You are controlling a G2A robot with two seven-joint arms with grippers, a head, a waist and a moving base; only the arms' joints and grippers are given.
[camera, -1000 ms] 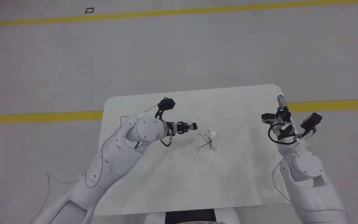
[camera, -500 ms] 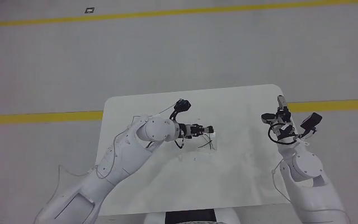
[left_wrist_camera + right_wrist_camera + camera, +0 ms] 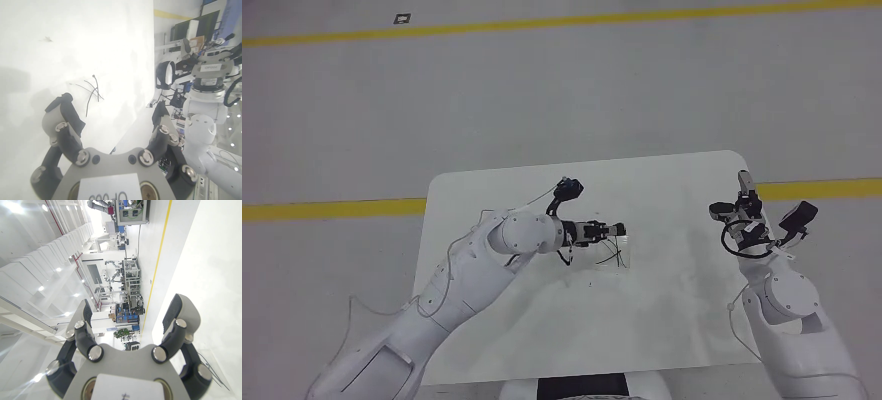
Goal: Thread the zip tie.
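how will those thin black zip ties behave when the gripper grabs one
The zip ties look thin and bowed, so probably floppy and very light. They lie flat on the smooth table, so likely hard to pinch. They cross in a pile; lifting one with the open left gripper may drag others.

One white table [image 3: 672, 300] carries a tangle of three or four zip ties [image 3: 96, 89], exact count unclear.

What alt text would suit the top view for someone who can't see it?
From above, a white robot's left arm stretches across a white table, its fingers beside a few thin black zip ties. The right arm sits at the table's edge, away from them.
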